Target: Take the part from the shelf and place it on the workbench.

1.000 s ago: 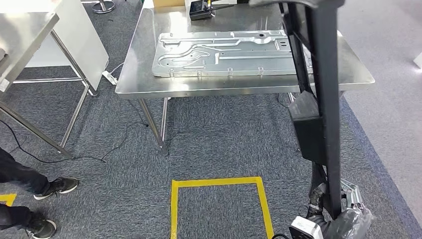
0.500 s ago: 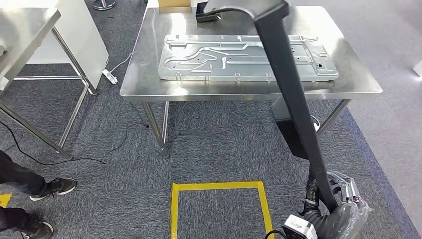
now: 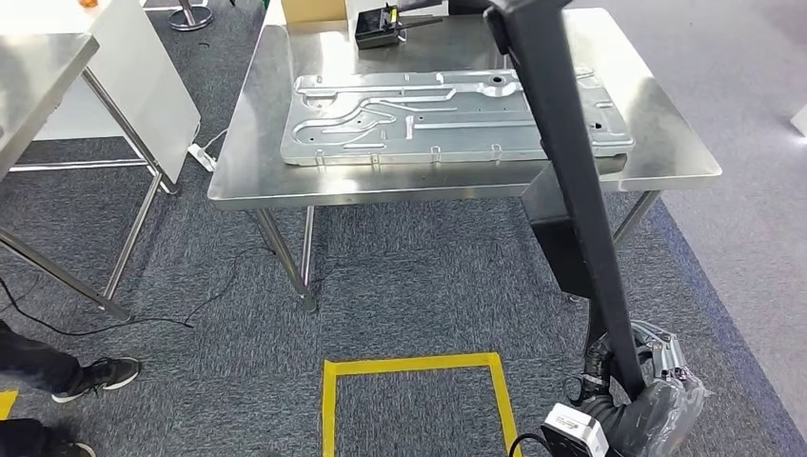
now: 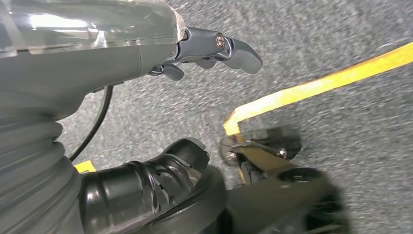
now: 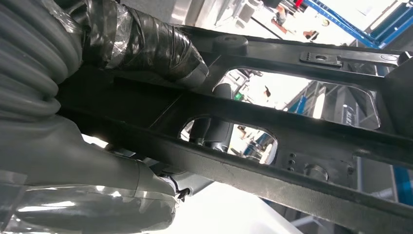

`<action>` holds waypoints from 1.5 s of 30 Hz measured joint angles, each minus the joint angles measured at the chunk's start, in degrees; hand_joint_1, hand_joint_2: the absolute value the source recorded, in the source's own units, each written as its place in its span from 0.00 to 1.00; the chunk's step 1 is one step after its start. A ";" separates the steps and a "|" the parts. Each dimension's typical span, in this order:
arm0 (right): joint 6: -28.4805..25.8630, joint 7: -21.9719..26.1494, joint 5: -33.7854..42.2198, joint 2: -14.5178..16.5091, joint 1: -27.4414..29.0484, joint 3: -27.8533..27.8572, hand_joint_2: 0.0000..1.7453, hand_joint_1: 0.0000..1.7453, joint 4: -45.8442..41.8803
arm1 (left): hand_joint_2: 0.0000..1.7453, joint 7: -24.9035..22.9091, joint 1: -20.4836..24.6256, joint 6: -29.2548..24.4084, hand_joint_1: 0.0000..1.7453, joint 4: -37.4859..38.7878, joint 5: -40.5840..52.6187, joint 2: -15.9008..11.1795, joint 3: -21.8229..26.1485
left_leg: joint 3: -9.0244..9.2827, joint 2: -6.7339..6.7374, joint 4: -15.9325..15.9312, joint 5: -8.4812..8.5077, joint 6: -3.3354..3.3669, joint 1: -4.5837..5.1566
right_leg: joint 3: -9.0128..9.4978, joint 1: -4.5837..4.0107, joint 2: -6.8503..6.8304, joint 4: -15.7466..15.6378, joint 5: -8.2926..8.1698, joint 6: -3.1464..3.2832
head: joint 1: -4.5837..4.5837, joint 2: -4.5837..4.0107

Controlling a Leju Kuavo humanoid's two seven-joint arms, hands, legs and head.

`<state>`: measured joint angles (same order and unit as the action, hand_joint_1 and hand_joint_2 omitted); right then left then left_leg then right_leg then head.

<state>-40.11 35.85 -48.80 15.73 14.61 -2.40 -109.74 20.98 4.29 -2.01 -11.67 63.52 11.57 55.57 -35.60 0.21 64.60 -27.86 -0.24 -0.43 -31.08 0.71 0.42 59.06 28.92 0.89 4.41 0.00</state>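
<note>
Our right hand (image 3: pixel 657 381) grips the low end of the part (image 3: pixel 571 190), a long black frame bar that rises from the hand and leans up across the right side of the workbench (image 3: pixel 247 162). In the right wrist view the taped thumb (image 5: pixel 146 44) presses on one face of the black frame (image 5: pixel 292 141), and darker fingers (image 5: pixel 214 126) show through its cut-outs, so the hand (image 5: pixel 122 97) is wrapped around it. The part is off the workbench, carried in the air in front of it.

Our left hand (image 4: pixel 146 73) hangs over the grey carpet (image 4: pixel 341 29), its dark fingers (image 4: pixel 234 48) held straight and apart with nothing in them.

On the workbench lies a large stamped metal plate (image 3: pixel 409 119), flat and filling most of the top. Behind the plate, at the far edge of the workbench, sits a small black device (image 3: pixel 376 27). On the carpet in front of the workbench, yellow tape (image 3: pixel 409 367) marks a square. Left of the workbench stands a second steel table (image 3: pixel 38 86), with a power strip (image 3: pixel 202 155) between the two. A person's shoe (image 3: pixel 100 373) shows well to the left of the workbench, near the picture's edge.
</note>
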 joint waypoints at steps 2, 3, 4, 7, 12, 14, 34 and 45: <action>0.00 -0.02 -0.04 -0.04 -0.19 0.00 1.00 1.00 0.01 | 1.00 0.01 0.08 0.04 0.00 0.00 0.06 -0.07 0.00 | 1.98 -0.07 -5.01 1.87 0.65 0.33 | 0.23 -0.09 0.05 0.05 0.48 -0.54 | 0.01 0.00; 0.00 -0.03 -0.05 -0.06 -0.26 0.00 1.00 1.00 0.01 | 1.00 0.01 0.12 0.07 0.00 0.00 0.08 -0.09 0.00 | 2.16 -0.09 -5.51 1.63 0.88 0.51 | 0.20 -0.08 0.05 0.01 0.60 -0.86 | 0.01 0.00; 0.00 -0.05 -0.08 -0.07 -0.30 -0.01 1.00 1.00 0.00 | 1.00 0.01 0.14 0.10 0.00 0.00 0.10 -0.09 -0.01 | 2.21 -0.10 -5.78 1.60 1.07 0.58 | 0.28 -0.07 0.05 -0.12 0.66 -1.19 | -0.01 0.00; -0.01 -0.09 -0.14 -0.14 -0.40 -0.01 1.00 1.00 -0.03 | 1.00 0.01 0.05 0.13 0.00 0.00 0.11 -0.09 -0.01 | 3.17 -0.05 -6.95 1.82 2.00 0.16 | -0.20 -0.01 -0.12 1.73 1.93 -2.08 | 0.04 0.00; -0.01 -0.21 -0.21 -0.59 -0.52 0.01 1.00 1.00 0.09 | 1.00 0.01 0.14 0.14 0.00 0.00 0.13 -0.07 -0.01 | 4.45 -0.02 -7.20 0.88 2.79 0.12 | -8.82 0.22 -0.22 15.52 5.73 -2.91 | 0.08 0.00; -0.02 -0.50 -0.30 -0.79 -0.62 -0.01 1.00 1.00 0.10 | 1.00 0.00 0.08 0.17 0.00 0.00 0.22 -0.05 -0.01 | 5.28 -0.13 -7.04 0.17 2.57 0.11 | -7.59 0.40 -0.29 10.80 1.28 -2.92 | 0.09 0.00; 0.00 -3.11 -0.48 -2.61 -3.54 0.02 1.00 1.00 1.28 | 1.00 -0.06 0.24 0.28 0.00 0.00 0.90 -0.18 -0.05 | 1.77 -0.23 -5.49 2.00 0.69 0.42 | 1.01 0.20 0.02 -0.11 1.09 -1.44 | -0.08 0.00; 0.00 -3.81 -0.57 -3.96 -4.41 0.03 1.00 1.00 2.21 | 1.00 -0.07 0.09 0.31 0.00 0.00 1.10 -0.25 -0.05 | 5.83 -0.40 -7.00 -0.29 2.41 -0.04 | -6.73 0.58 -0.32 9.07 0.16 -2.95 | 0.09 0.00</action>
<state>-40.11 32.04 -49.37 11.77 10.19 -2.37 -107.53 20.92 4.38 -1.70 -11.67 64.62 11.32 55.52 -29.77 -0.20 57.60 -28.15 2.17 -0.47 -37.81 1.29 0.11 68.13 29.08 -2.06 4.50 0.00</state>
